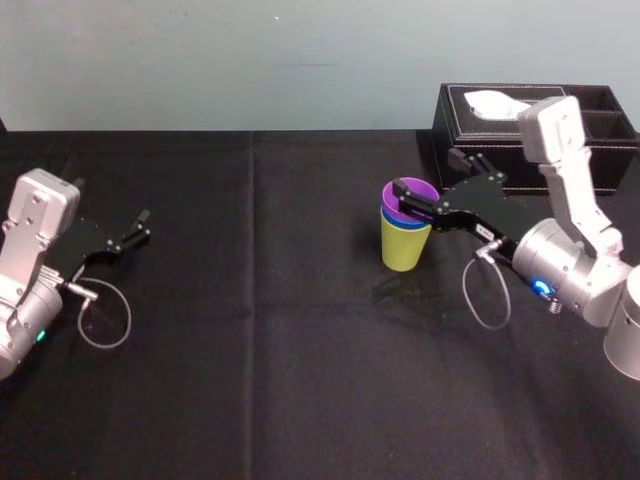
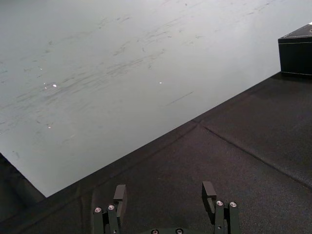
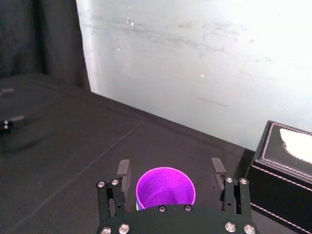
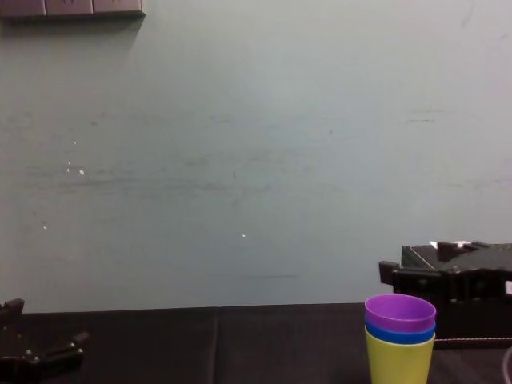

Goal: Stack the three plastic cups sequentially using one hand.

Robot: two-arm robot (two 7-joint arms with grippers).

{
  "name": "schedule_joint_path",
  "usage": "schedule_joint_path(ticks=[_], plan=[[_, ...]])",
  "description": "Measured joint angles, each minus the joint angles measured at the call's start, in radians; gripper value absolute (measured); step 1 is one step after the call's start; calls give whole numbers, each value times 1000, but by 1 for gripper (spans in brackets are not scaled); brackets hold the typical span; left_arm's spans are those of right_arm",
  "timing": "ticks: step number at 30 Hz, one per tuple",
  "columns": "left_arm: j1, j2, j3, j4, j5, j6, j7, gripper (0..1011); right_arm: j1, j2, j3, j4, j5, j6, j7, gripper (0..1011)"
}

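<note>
Black cloth [image 1: 300,380] spread out before us. Near its left edge we saw the left gripper [image 2: 164,191] parked, fingers spread wide. Farther in, right of centre, the right gripper [image 3: 169,170] straddled the rim of the purple cup [image 4: 400,312], fingers apart and clear of its sides. That cup sat nested in the blue cup [image 4: 400,335], itself inside the upright yellow-green cup [image 4: 399,360]. Behind stood a black tissue box [image 1: 470,130] against a pale wall [image 4: 240,160].
</note>
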Motion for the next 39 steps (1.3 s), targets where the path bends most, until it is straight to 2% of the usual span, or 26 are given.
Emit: schedule_joint_path(ticks=[5, 10, 13, 15, 16, 17, 23, 28, 39], plan=[[0, 0, 0, 0, 0, 0, 0, 1011, -66, -2, 43, -59, 8, -27, -42, 1003], [0, 0, 0, 0, 0, 0, 0, 1011, -137, -28, 83, -92, 0, -79, -98, 1003], [0, 0, 0, 0, 0, 0, 0, 1011, -174, -50, 93, -95, -27, -120, -136, 1002], [0, 0, 0, 0, 0, 0, 0, 1011, -210, -78, 96, -90, -75, -183, -185, 1003], [0, 0, 0, 0, 0, 0, 0, 1011, -210, -78, 96, -90, -75, -183, -185, 1002], [0, 0, 0, 0, 0, 0, 0, 1011, -224, -91, 96, -85, -101, -212, -210, 1003], [0, 0, 0, 0, 0, 0, 0, 1011, -257, -136, 90, -66, -192, -298, -288, 1003], [0, 0, 0, 0, 0, 0, 0, 1011, -267, -148, 95, -66, -217, -311, -299, 1002], [0, 0, 0, 0, 0, 0, 0, 1011, -264, -146, 93, -66, -214, -311, -298, 1003]])
